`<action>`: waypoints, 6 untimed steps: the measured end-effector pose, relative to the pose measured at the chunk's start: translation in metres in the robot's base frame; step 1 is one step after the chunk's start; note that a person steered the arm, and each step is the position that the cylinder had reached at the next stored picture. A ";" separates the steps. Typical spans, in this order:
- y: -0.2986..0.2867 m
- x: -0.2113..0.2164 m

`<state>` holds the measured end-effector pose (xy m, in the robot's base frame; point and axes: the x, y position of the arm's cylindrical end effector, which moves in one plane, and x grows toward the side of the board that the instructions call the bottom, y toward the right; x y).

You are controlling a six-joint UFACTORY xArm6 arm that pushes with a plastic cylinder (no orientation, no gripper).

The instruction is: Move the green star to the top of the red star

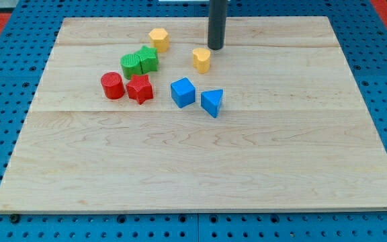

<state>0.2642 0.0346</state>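
Observation:
The green star [147,58] lies on the wooden board, touching a green round block [132,65] on its left. The red star [140,88] lies just below them, next to a red cylinder [112,86] on its left. The green star sits above and slightly right of the red star, with a small gap between them. My tip [216,48] is at the view's top centre, well to the right of the green star and just above and right of a yellow heart-like block [201,59]. It touches no block.
A yellow hexagon block [158,39] lies above the green star. A blue cube [183,92] and a blue triangular block [211,102] lie right of the red star. The board [200,168] rests on a blue pegboard surface.

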 end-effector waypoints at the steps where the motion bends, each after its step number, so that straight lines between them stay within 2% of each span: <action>1: -0.047 0.008; 2: -0.101 0.029; 3: -0.127 0.029; 6: -0.161 0.029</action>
